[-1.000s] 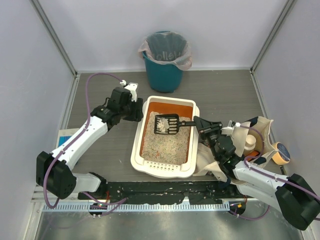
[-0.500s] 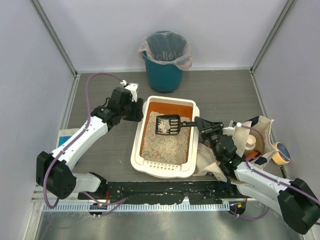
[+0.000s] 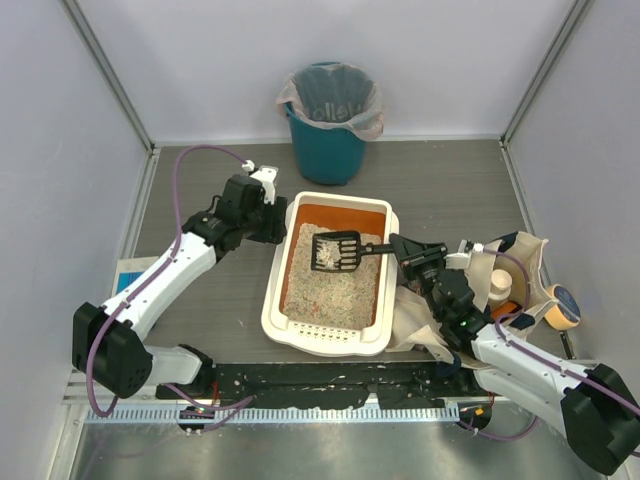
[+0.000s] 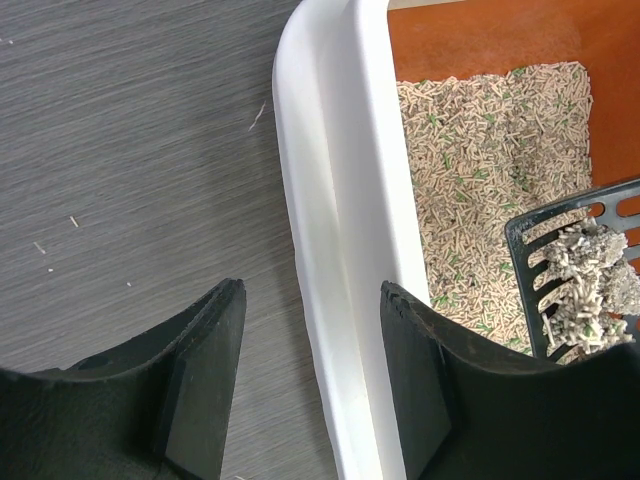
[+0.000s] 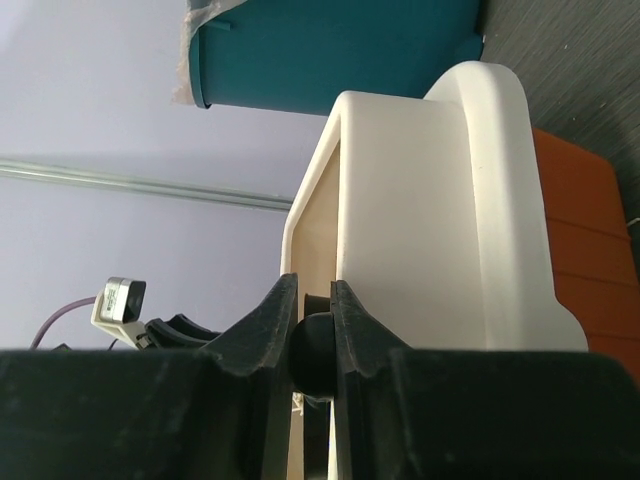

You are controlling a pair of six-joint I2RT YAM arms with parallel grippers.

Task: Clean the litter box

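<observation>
While the overhead view only hints at it, the right wrist view shows the right fingers pinched tight on the black handle of the scoop. Further out, the litter box sits on the surface, and the left wrist view shows clumped pellets on the scoop and the left fingers half open, empty, the box's white rim between them. Beyond stands the teal bin.

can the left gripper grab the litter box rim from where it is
Probably yes: the left gripper is open, the litter box rim runs between its fingers, nothing blocks it.
</observation>
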